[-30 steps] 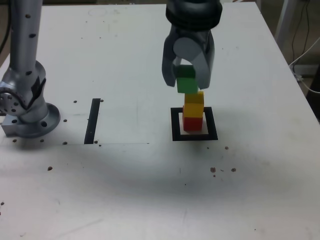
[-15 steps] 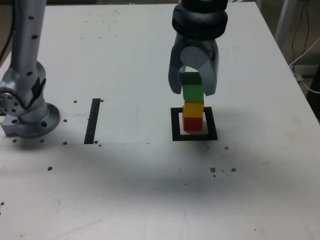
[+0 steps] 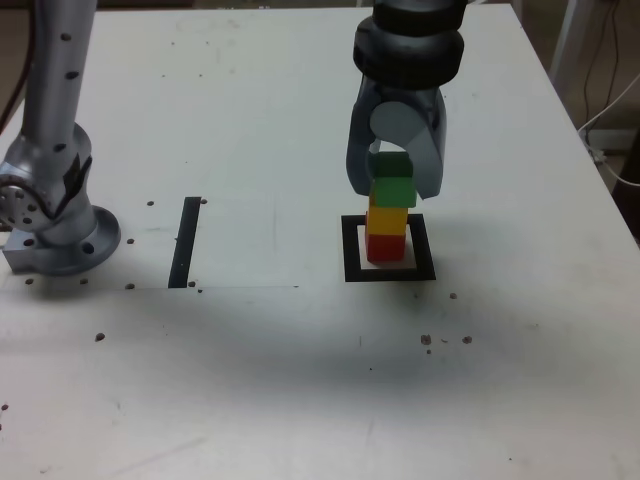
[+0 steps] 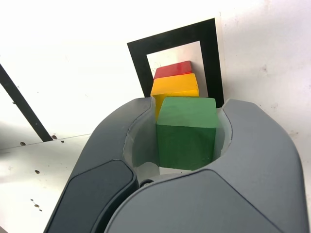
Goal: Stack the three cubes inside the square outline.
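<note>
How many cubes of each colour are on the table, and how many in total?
Red cube: 1
Yellow cube: 1
Green cube: 1, held in the claw
Total: 3 cubes

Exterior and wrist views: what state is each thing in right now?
Gripper: shut on the green cube.
Green cube: held between the fingers, on or just above the yellow cube.
Yellow cube: resting on the red cube.
Red cube: inside the square outline.
</note>
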